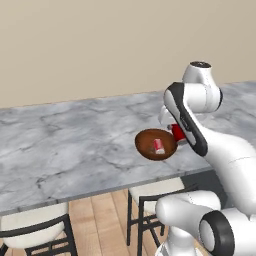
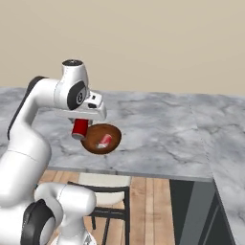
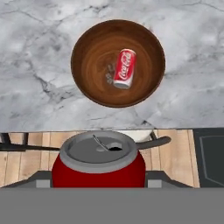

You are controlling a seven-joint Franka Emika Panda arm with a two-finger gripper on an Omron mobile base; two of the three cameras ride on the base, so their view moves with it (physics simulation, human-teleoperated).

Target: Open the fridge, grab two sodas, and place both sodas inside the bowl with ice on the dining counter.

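We see the gripper clenched on a red can, which it holds on its side in the air beside the bowl, near the edge of the marble counter. A second can lies on its side inside the bowl, next to some small grey pieces. Below the counter edge stand stools on the wooden floor. Between the held can and the bowl we see nothing in the way.
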